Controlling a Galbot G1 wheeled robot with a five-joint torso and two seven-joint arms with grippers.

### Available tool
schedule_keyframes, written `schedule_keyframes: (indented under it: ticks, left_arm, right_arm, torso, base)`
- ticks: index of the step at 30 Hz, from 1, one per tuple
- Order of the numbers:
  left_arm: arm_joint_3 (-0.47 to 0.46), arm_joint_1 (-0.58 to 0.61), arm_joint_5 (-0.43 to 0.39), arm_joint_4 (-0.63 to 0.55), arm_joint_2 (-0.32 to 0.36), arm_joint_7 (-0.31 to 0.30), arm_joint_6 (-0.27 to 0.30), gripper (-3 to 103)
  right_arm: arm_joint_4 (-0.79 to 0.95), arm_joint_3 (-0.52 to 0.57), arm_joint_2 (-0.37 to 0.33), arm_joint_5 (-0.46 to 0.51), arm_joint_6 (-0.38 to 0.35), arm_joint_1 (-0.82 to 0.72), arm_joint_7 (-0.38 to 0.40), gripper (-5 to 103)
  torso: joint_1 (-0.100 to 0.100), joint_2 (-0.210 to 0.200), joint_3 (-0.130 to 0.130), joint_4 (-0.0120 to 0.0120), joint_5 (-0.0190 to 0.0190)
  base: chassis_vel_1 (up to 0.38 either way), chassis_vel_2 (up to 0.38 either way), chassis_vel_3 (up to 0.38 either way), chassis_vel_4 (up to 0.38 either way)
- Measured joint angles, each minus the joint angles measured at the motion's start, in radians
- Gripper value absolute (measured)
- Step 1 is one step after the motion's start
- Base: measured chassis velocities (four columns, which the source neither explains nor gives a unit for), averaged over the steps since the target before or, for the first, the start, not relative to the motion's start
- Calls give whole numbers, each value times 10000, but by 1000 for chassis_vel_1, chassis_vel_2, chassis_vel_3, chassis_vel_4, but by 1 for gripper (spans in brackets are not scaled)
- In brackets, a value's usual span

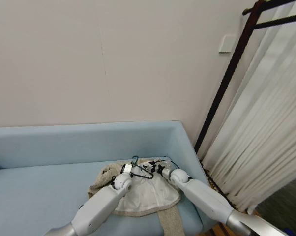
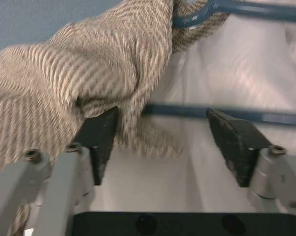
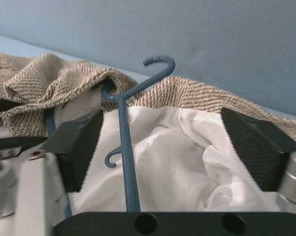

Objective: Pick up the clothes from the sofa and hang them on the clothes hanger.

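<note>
— How is the left pincer (image 2: pixel 162 129)?
— Spread wide, gripping nothing. A fold of the garment's (image 2: pixel 64 73) tan weave lies against one of its fingers (image 2: pixel 101 135). The other finger hangs over the white lining.
— And the hanger?
— The blue hanger (image 2: pixel 187 111) has a bar crossing just past the fingertips, spanning the gap between them.
— The right pincer (image 3: pixel 162 137)?
— Also spread, nothing pinched. The hanger's stem runs up through its gap, nearer one finger than the other. The hook curls just beyond the tips, over the tan edge of the garment.
— How do the two sit together?
— Side by side and close, both low over the garment, with the hanger between them.
— Where does the garment lie?
— Crumpled under both pincers on the light blue sofa (image 1: pixel 40 187), lining up, at the end near the armrest. A tan strip trails toward the seat's front edge.
— Farther out?
— Beyond the right pincer, past the armrest, a dark rack (image 1: pixel 226 78) stands by the wall, with a pale curtain (image 1: pixel 266 123) just beside it.
</note>
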Motion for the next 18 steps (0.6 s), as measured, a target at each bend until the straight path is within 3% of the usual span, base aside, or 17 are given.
schedule_keyframes:
  ticks: [3, 5, 7, 9, 12, 14, 18]
  left_arm:
    - [-635, 728, 2, -794, 389, -74, -639, 80]
    - [-761, 853, 8, -954, 463, -69, -770, 80]
    - [-1189, 1280, 14, -1519, 676, 20, -1110, 90]
    - [-1995, 2225, 20, -2905, 1178, 142, -1306, 98]
    - [-2435, 2918, 20, -3744, 1507, 59, -1270, 100]
    - [-3106, 4065, -88, -4691, 1794, -192, -1192, 100]
    - [-3885, 5379, -446, -5602, 1814, -475, -1349, 100]
  right_arm:
    - [269, 178, -248, 21, 147, -172, 15, 94]
    - [293, 196, -279, 21, 164, -193, 14, 94]
    - [366, 259, -362, -6, 231, -276, 16, 97]
    - [556, 359, -463, -31, 332, -434, 147, 100]
    - [694, 404, -535, -26, 350, -499, 219, 100]
    - [824, 430, -664, -26, 351, -539, 235, 100]
    - [862, 448, -755, -11, 343, -549, 224, 100]
  torso:
    - [0, 0, 0, 1, -1]
    - [0, -1, 0, 1, 0]
    - [0, -1, 0, 0, -2]
    - [0, -1, 0, -1, 0]
    - [0, -1, 0, -1, 0]
    - [-1, -1, -1, 2, -1]
    - [-1, -1, -1, 4, 0]
  base:
    - [0, 0, 0, 0]
    - [0, 0, 0, 0]
    - [0, 0, 0, 0]
    - [0, 0, 0, 0]
    - [0, 0, 0, 0]
    - [0, 0, 0, 0]
    - [0, 0, 0, 0]
